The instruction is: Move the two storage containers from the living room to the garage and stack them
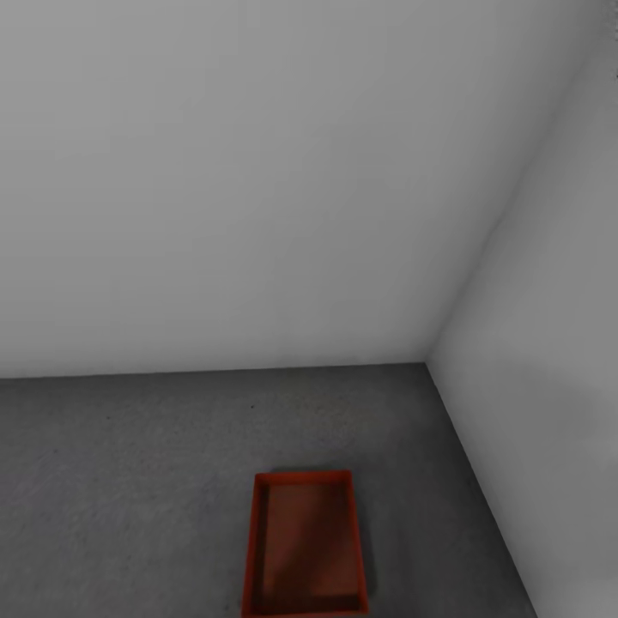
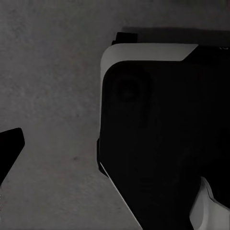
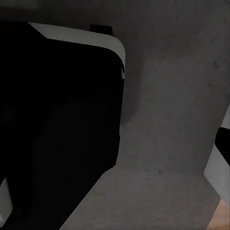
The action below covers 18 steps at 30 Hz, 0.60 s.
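One storage container [image 1: 305, 545] sits before us on the dark grey concrete floor [image 1: 129, 481] of the garage, near the corner where two plain grey-white walls [image 1: 257, 172] meet. It lies flat, open side up, apart from both walls. Through our wrist views we see the speckled concrete and our own dark, white-edged base [image 2: 163, 134]. Whether either arm's jaws are spread or pressed together, we cannot tell.

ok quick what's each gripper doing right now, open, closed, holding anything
Left gripper: cannot be told; the left wrist view gives one dark fingertip over grey concrete floor.
Right gripper: cannot be told; no fingers are clear.
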Available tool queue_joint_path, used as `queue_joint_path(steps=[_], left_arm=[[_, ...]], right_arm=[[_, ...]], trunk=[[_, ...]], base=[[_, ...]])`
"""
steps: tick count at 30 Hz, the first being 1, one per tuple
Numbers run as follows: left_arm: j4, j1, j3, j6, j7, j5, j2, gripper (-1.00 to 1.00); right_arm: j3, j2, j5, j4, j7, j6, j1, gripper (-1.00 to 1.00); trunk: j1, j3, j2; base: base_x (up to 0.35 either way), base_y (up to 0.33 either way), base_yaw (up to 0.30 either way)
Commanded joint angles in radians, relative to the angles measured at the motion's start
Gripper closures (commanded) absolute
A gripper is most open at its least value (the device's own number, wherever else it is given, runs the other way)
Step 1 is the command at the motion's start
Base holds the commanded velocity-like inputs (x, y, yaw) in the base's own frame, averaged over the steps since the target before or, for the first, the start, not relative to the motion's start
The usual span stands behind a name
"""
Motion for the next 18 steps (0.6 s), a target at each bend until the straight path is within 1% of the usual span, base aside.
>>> queue_joint_path(steps=[1,18], left_arm=[[-0.001,-0.001,0.000,0.002,0.003,0.006,0.001,-1.00],[-0.001,0.000,0.000,0.008,-0.003,0.005,-0.001,-1.00]], right_arm=[[0.008,0.001,-0.010,0.003,-0.001,-0.006,-0.001,-1.00],[0.008,0.001,-0.011,0.003,0.000,-0.006,-0.001,-1.00]], trunk=[[0.000,0.001,-0.001],[0.000,0.027,-0.001]], base=[[0.000,0.000,0.000],[0.000,0.000,0.000]])
